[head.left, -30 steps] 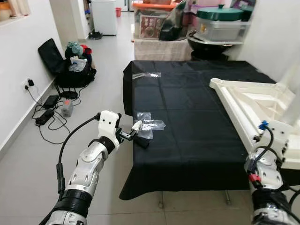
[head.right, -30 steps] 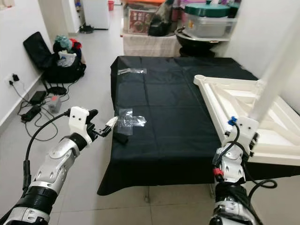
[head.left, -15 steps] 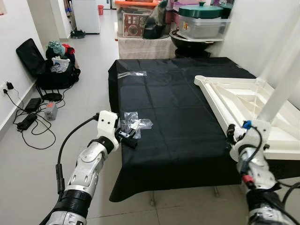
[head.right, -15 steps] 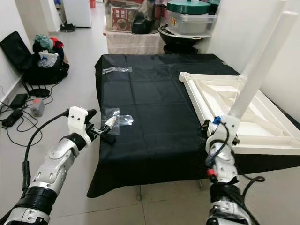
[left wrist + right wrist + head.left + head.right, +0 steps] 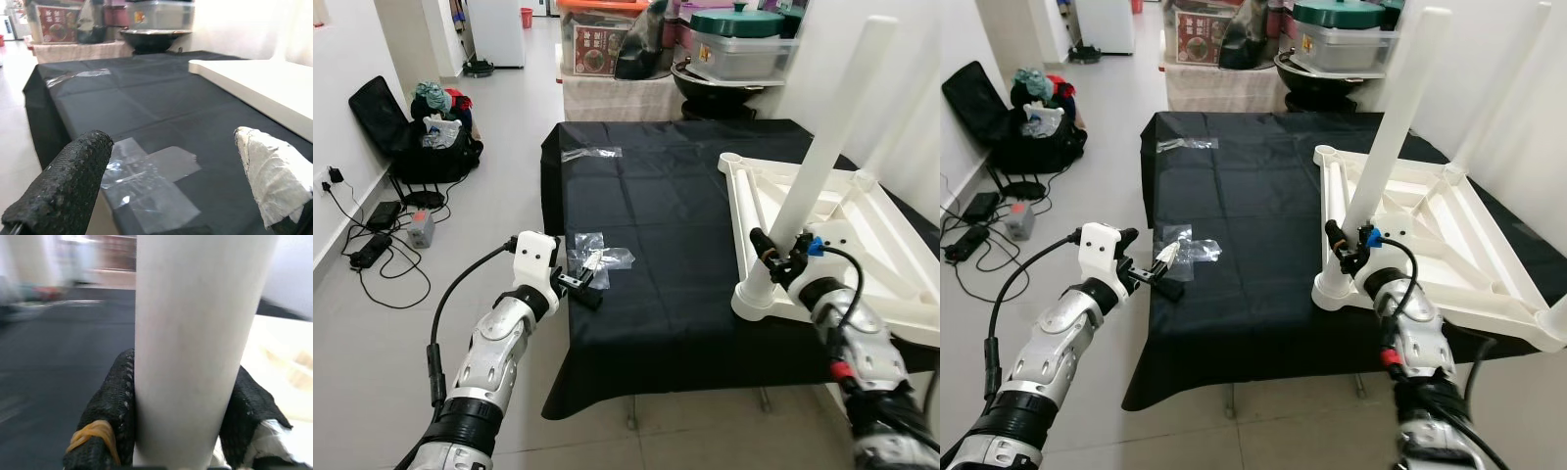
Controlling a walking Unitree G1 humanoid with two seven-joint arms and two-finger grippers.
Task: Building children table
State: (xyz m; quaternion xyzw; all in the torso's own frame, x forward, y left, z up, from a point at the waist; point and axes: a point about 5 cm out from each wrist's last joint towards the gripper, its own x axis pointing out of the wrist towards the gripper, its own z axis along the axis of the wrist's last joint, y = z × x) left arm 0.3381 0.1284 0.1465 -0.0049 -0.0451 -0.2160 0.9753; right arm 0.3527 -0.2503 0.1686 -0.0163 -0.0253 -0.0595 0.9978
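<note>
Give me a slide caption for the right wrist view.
Right pincer clamped around the white table leg above the black tablecloth.

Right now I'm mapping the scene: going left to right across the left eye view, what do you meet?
Black bag → left gripper → clear tape strips → white table leg held in the right gripper → upturned white table top.
</note>
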